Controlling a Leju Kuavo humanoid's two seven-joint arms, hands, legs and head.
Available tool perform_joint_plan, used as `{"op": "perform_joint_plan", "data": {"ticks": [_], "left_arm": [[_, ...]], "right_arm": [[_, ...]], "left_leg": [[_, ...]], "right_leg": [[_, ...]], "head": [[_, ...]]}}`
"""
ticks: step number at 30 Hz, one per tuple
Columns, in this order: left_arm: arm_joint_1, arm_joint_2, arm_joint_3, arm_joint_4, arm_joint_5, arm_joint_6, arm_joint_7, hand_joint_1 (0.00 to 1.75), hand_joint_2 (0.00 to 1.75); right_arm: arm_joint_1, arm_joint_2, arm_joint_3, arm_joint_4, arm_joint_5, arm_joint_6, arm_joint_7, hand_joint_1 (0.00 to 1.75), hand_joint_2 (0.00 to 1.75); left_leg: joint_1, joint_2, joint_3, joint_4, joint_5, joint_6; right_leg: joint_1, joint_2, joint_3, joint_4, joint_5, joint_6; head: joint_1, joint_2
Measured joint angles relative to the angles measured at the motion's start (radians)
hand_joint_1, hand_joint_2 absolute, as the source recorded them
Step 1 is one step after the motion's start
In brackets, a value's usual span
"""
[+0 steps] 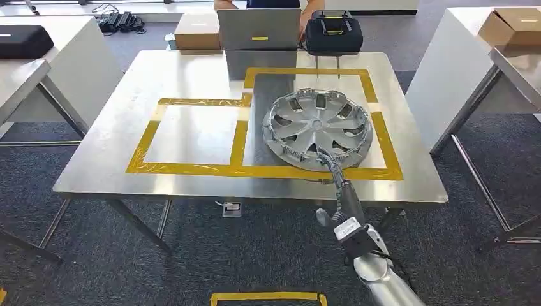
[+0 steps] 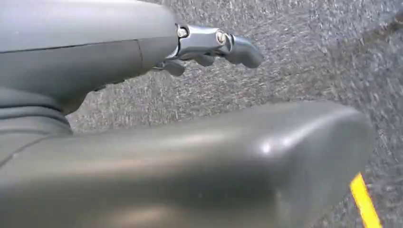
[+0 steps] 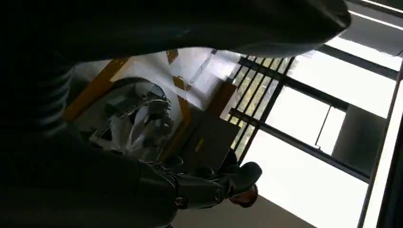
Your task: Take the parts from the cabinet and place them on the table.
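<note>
On the steel-topped table [image 1: 96, 172], right-hand yellow-taped square [image 1: 383, 150]: one silver plastic wheel cover [image 1: 317, 127], spoked, lying hollow side up, is resting inside the tape, its near rim almost reaching the near strip of tape.

Right hand [image 1: 338, 191]: I am reaching it up over the near table edge, and my dark fingers [image 1: 326, 162] are lying at the cover's near rim. From the head view they look extended rather than wrapped around the rim; whether they are pinching it or only touching it I cannot tell, and the right wrist view is too dark to settle it.

Left hand [image 2: 209, 47]: I am hanging it over grey carpet [image 2: 304, 57], fingers extended, nothing in them.

Left-hand taped square [image 1: 191, 134]: nothing is lying in it.

Far edge: a grey open laptop [image 1: 258, 29], a brown cardboard box [image 1: 196, 32] and a black carrying case [image 1: 333, 33] are standing there, with a person [image 1: 268, 5] behind them.

Progress, as I judge it: one part is sitting delivered; releasing it is either pending or just done. The cabinet is out of sight, so how many parts are waiting I cannot say.
</note>
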Motion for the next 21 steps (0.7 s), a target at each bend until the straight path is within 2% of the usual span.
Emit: {"op": "perform_joint_plan", "data": {"ticks": [1,2,3,4,5,6,7,8,9,10,11,12,13,14,15,16,17,19,20,21], "left_arm": [[0.0,0.0,0.0,0.0,-0.001,0.0,0.003,0.0,0.0],[-0.001,0.0,0.0,0.0,-0.002,0.0,0.005,0.0,0.0],[-0.002,0.0,0.0,0.0,-0.002,0.0,0.006,0.0,0.0],[-0.003,0.001,0.0,0.0,-0.002,0.0,0.008,0.0,0.0],[-0.004,0.001,0.0,0.0,-0.002,0.0,0.008,0.0,0.0],[-0.004,0.001,0.0,0.0,-0.002,0.0,0.008,0.0,0.0],[-0.003,0.001,0.0,0.0,-0.002,0.0,0.008,0.0,0.0],[-0.003,0.001,0.0,0.0,-0.002,0.001,0.008,0.0,0.0],[-0.004,0.002,0.0,-0.001,-0.002,0.002,0.008,0.0,0.0],[-0.007,0.002,0.0,-0.002,-0.002,0.003,0.008,0.0,0.0],[-0.008,0.002,0.0,-0.003,-0.002,0.003,0.007,0.0,0.0],[-0.008,0.002,0.0,-0.003,-0.011,0.003,0.007,0.0,0.0],[-0.008,0.002,0.005,-0.003,-0.019,0.003,0.007,0.0,0.0],[-0.009,0.002,0.011,-0.003,-0.024,0.003,0.007,0.0,0.0],[-0.008,-0.001,0.017,-0.002,-0.027,0.003,0.007,0.0,0.0],[-0.011,-0.003,0.021,-0.002,-0.027,0.002,0.008,0.0,0.0],[-0.012,-0.003,0.025,-0.003,-0.027,0.002,0.009,0.0,0.0],[-0.012,-0.003,0.031,-0.003,-0.027,0.002,0.009,0.0,0.0],[-0.011,-0.003,0.036,-0.003,-0.026,0.001,0.01,0.0,0.0],[-0.01,-0.003,0.042,-0.002,-0.026,0.0,0.011,0.0,0.0]], "right_arm": [[0.001,0.0,0.0,0.0,0.0,-0.002,0.0,0.0,0.0],[0.002,0.0,0.0,0.0,0.002,-0.007,0.0,0.0,0.0],[0.004,0.0,0.0,0.0,0.01,-0.014,0.0,0.0,0.0],[0.008,0.0,0.0,0.0,0.014,-0.017,0.0,0.0,0.0],[0.012,0.0,0.001,0.0,0.019,-0.022,0.0,0.0,0.0],[0.016,0.0,0.001,0.0,0.022,-0.027,0.0,0.0,0.0],[0.02,0.0,0.002,0.0,0.029,-0.032,0.0,0.0,0.0],[0.021,0.0,0.002,0.0,0.031,-0.033,0.0,0.0,0.0],[0.022,0.0,0.003,0.0,0.032,-0.035,0.0,0.0,0.0],[0.024,0.0,0.003,-0.001,0.033,-0.036,0.0,0.0,0.0],[0.024,0.0,0.003,-0.001,0.036,-0.038,0.0,0.0,0.0],[0.026,0.0,0.003,-0.001,0.044,-0.038,0.0,0.0,0.0],[0.028,0.0,-0.001,0.002,0.055,-0.042,0.0,0.0,0.0],[0.034,0.001,-0.008,0.004,0.059,-0.047,0.001,0.0,0.0],[0.038,0.001,-0.016,0.015,0.062,-0.056,0.0,0.0,0.0],[0.041,0.001,-0.025,0.033,0.061,-0.063,0.0,0.0,0.0],[0.041,0.001,-0.035,0.064,0.062,-0.07,0.002,0.0,0.0],[0.041,0.004,-0.057,0.145,0.061,-0.086,0.003,0.0,0.0],[0.043,0.006,-0.066,0.178,0.058,-0.092,0.003,0.0,0.0],[0.046,0.008,-0.082,0.232,0.056,-0.108,0.003,0.0,0.0]], "left_leg": [[-0.002,0.0,-0.017,0.032,-0.063,0.002],[-0.003,0.0,-0.035,0.096,-0.135,0.002],[-0.007,0.0,-0.052,0.17,-0.194,0.002],[-0.009,0.0,-0.063,0.241,-0.235,0.002],[-0.012,0.0,-0.063,0.296,-0.242,0.003],[-0.013,0.0,-0.046,0.304,-0.222,0.006],[-0.016,0.0,-0.01,0.277,-0.189,0.01],[-0.018,0.0,0.045,0.216,-0.158,0.016],[-0.021,0.0,0.11,0.134,-0.15,0.023],[-0.024,-0.002,0.162,0.048,-0.19,0.032],[-0.03,-0.002,0.186,0.009,-0.199,0.034],[-0.033,-0.003,0.181,0.015,-0.189,0.038],[-0.037,-0.003,0.176,0.013,-0.19,0.045],[-0.039,-0.003,0.172,0.012,-0.182,0.055],[-0.033,-0.001,0.162,0.0,-0.167,0.066],[-0.03,0.005,0.158,-0.003,-0.152,0.073],[-0.029,0.006,0.141,-0.004,-0.139,0.081],[-0.031,0.006,0.108,-0.004,-0.114,0.087],[-0.032,0.006,0.091,-0.003,-0.101,0.087],[-0.033,0.006,0.075,-0.002,-0.09,0.087]], "right_leg": [[0.002,0.0,-0.014,-0.002,0.014,-0.007],[0.003,0.0,-0.029,-0.001,0.026,-0.013],[0.006,0.0,-0.043,-0.001,0.037,-0.015],[0.009,-0.001,-0.058,0.0,0.048,-0.017],[0.012,-0.002,-0.076,0.001,0.059,-0.017],[0.014,-0.002,-0.089,0.003,0.069,-0.016],[0.016,-0.002,-0.103,0.005,0.078,-0.014],[0.017,-0.002,-0.116,0.007,0.086,-0.012],[0.017,-0.002,-0.126,0.009,0.094,-0.009],[0.017,-0.002,-0.13,0.012,0.101,-0.003],[0.02,-0.003,-0.133,0.012,0.105,0.003],[0.018,-0.004,-0.127,0.006,0.114,0.01],[0.015,-0.004,-0.127,0.003,0.121,0.017],[0.014,-0.003,-0.125,-0.004,0.132,0.025],[0.018,-0.001,-0.13,-0.007,0.141,0.033],[0.014,0.0,-0.141,0.005,0.112,0.037],[0.014,-0.002,-0.157,0.044,0.054,0.04],[0.013,-0.002,-0.193,0.188,-0.062,0.049],[0.013,-0.002,-0.203,0.254,-0.087,0.051],[0.013,-0.002,-0.201,0.287,-0.081,0.051]], "head": [[-0.003,0.0],[-0.009,0.0],[-0.014,0.0],[-0.018,0.0],[-0.019,0.0],[-0.02,0.0],[-0.021,0.0],[-0.021,0.0],[-0.022,0.0],[-0.024,0.0],[-0.023,0.0],[-0.019,0.0],[-0.023,0.0],[-0.022,0.0],[-0.023,0.0],[-0.023,0.0],[-0.015,0.0],[-0.009,0.0],[-0.008,0.0],[-0.006,0.0]]}}
